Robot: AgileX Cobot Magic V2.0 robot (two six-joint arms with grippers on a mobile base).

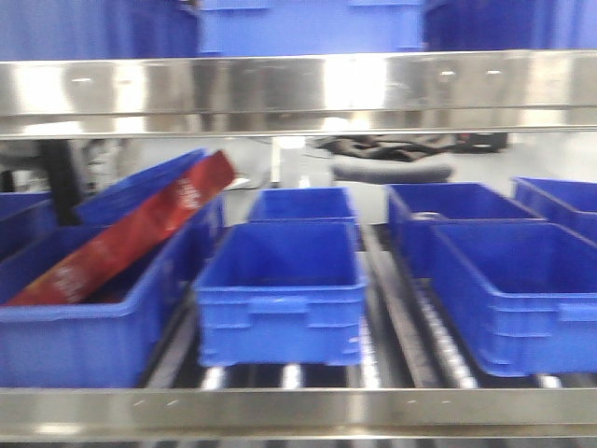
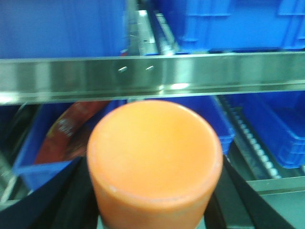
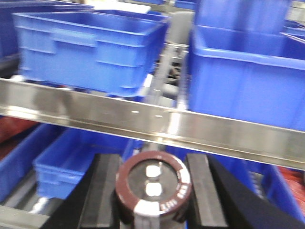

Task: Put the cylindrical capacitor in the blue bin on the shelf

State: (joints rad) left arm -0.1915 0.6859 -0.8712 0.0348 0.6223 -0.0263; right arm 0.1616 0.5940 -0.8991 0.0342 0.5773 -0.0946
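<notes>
Your left claw [image 2: 152, 210] is clenched on the hard, smooth, slippery-looking orange cylindrical capacitor [image 2: 155, 152], low in the frame, so hold its round sides firmly; your right claw [image 3: 152, 202] grips a brown can [image 3: 153, 183].

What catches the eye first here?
An orange cylinder fills the left wrist view, gripped in the left claw before the steel shelf rail. The right claw grips a brown, two-terminal cylinder. In the front view a red packet leans slanted in a blue bin at left.
</notes>
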